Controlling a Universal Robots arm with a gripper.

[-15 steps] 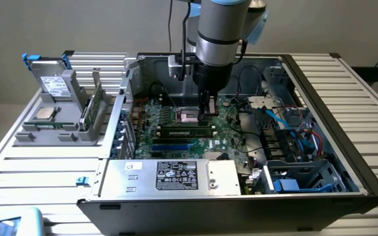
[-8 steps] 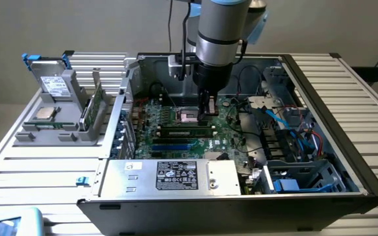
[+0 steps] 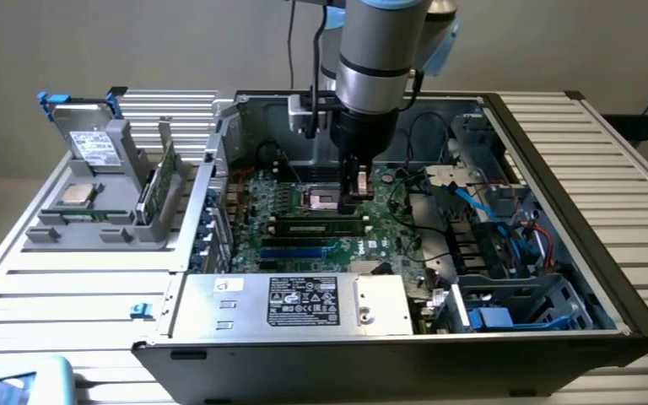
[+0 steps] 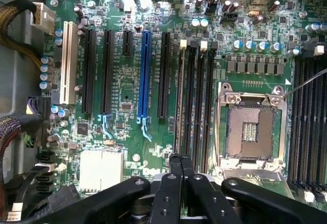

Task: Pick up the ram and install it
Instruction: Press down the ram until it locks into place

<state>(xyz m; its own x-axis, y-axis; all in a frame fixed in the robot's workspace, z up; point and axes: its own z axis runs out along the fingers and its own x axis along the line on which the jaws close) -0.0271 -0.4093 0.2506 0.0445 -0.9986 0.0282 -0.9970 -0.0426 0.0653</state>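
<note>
In the exterior view a long narrow green ram stick sits in a memory slot of the motherboard, just in front of the processor socket. Seen from the wrist, the memory slots run beside the empty socket, and a thin pale edge of the ram stands in the outermost slot. My gripper hangs low over the socket and the slots. Its two black fingers are pressed together with nothing between them, the gripper hovering over the slots' end.
The open computer case surrounds the board, with cables and drive bays at the exterior view's right and a power supply in front. A grey holder outside the case carries an upright green board and a silver processor chip.
</note>
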